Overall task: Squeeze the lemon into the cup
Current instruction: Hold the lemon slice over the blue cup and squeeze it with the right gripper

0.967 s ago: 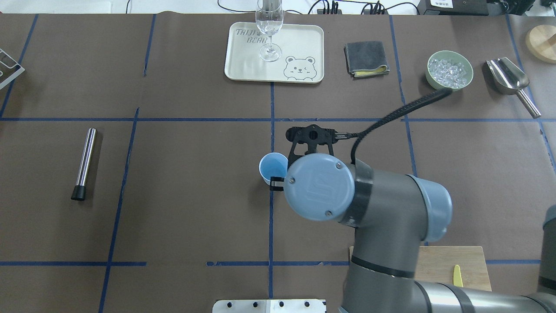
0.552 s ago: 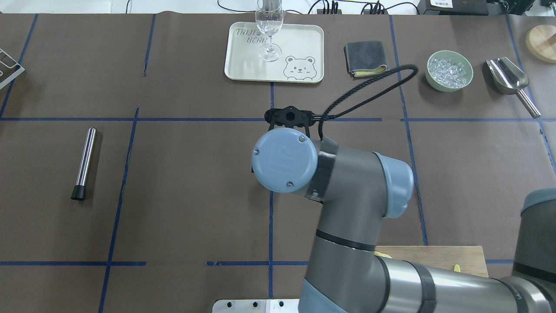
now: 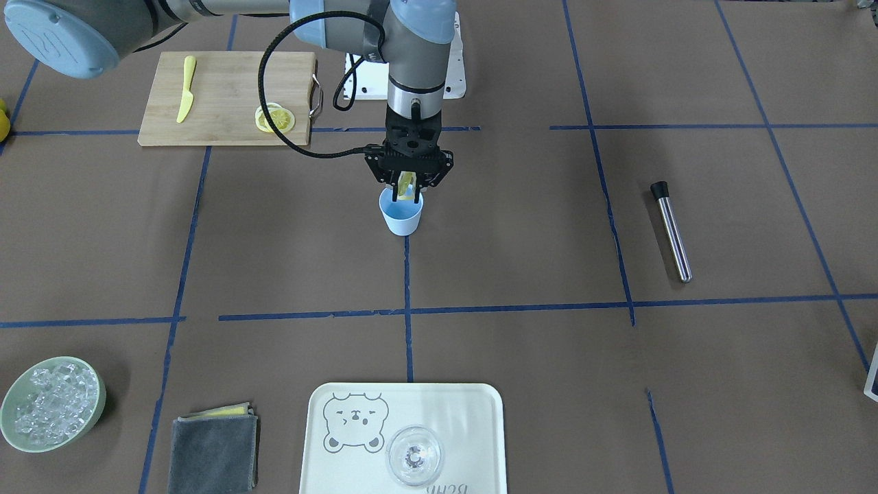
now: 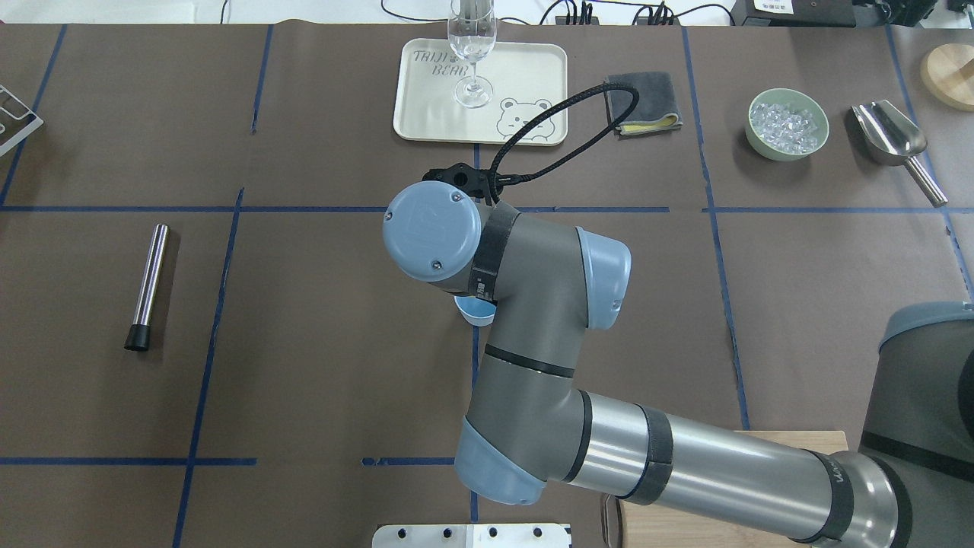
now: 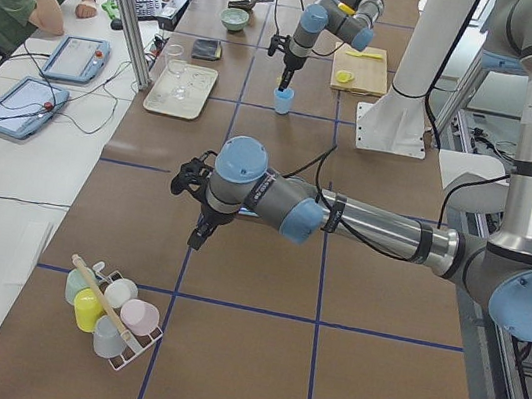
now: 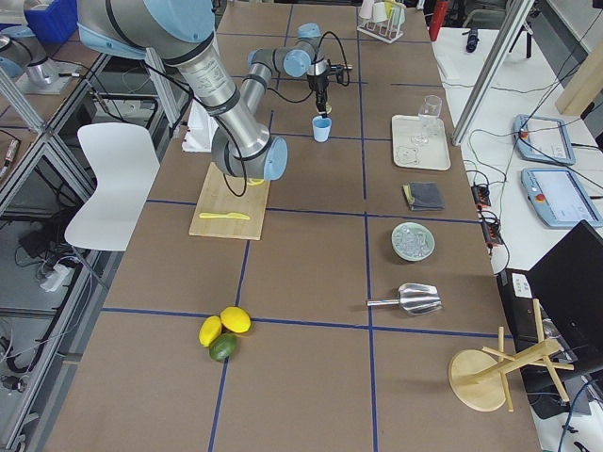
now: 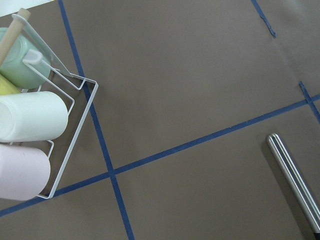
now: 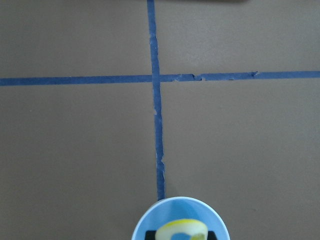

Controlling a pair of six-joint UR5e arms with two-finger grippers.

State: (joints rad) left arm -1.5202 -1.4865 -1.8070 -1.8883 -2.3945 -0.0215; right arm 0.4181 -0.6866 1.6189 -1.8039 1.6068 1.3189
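Front view: the cup (image 3: pixel 402 218) stands at table centre on a blue tape line. The right gripper (image 3: pixel 407 191) points straight down just above its mouth, fingers clamped on the lemon (image 3: pixel 405 182). The green bowl (image 3: pixel 98 412), far right from the robot, holds ice (image 3: pixel 48 401). Overhead: the right wrist hides all but a sliver of the cup (image 4: pixel 473 313). Left side view: the left gripper (image 5: pixel 200 235) hangs high, well apart from the cup; cannot tell its fingers. Right wrist: the lemon (image 8: pixel 181 229) sits over the cup's blue inside.
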